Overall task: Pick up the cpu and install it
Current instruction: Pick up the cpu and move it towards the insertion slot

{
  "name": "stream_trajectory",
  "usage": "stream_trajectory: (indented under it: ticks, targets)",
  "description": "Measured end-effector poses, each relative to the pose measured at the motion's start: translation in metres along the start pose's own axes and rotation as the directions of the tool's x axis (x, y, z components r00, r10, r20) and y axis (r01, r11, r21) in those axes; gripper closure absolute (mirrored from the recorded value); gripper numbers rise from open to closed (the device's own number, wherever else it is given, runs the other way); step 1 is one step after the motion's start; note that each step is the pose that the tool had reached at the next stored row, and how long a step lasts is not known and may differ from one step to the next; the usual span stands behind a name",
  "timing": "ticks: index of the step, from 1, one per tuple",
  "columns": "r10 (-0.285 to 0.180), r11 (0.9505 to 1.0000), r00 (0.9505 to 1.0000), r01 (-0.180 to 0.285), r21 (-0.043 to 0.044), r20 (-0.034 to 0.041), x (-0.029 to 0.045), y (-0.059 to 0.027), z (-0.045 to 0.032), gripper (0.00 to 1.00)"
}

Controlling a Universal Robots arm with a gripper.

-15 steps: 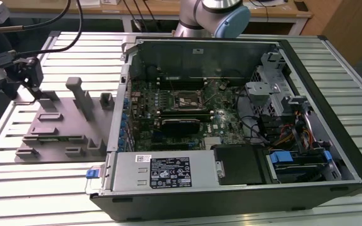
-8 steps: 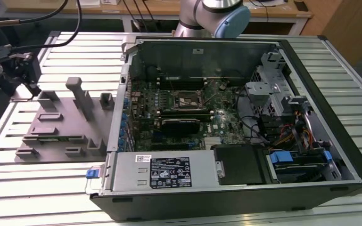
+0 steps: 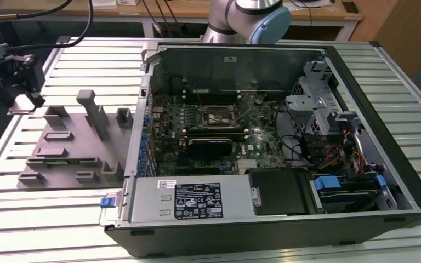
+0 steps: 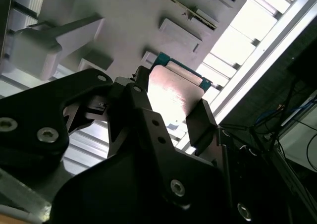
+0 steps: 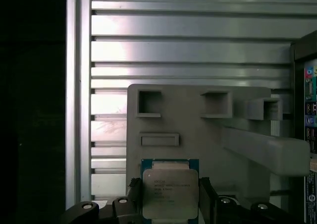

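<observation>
The cpu [image 5: 170,192] is a flat square chip with a silver top and a teal-green rim. It sits between my gripper's [image 5: 170,204] two black fingers [image 5: 206,200], which press against its opposite sides. In the second wrist view the cpu [image 4: 173,90] shines brightly between the same fingers [image 4: 202,119], held above the grey fixture plate [image 4: 124,16]. In the exterior view my gripper [image 3: 26,103] hangs at the far left, over the left edge of the fixture plate [image 3: 64,149]. The black square socket [image 3: 218,116] lies on the motherboard inside the open computer case [image 3: 386,164].
The fixture plate [image 5: 198,130] carries raised blocks and a tall post [image 3: 87,107]. The case stands on a slatted metal table [image 3: 42,208], with a grey power supply box [image 3: 188,200] along its near side and cables and drive bays on the exterior view's right. The arm's base [image 3: 247,19] rises behind the case.
</observation>
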State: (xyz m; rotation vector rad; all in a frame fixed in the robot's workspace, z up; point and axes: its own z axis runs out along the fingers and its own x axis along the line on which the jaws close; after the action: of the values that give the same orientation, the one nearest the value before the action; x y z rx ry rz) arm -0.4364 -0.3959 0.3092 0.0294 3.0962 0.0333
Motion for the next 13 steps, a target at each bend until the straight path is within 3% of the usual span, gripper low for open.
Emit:
stream_trajectory:
  ticks: [13]
  targets:
    - [0.000,1.0000,1.0000,0.000,-0.0001,0.0052,-0.0009,0.0005,-0.0193,0.45]
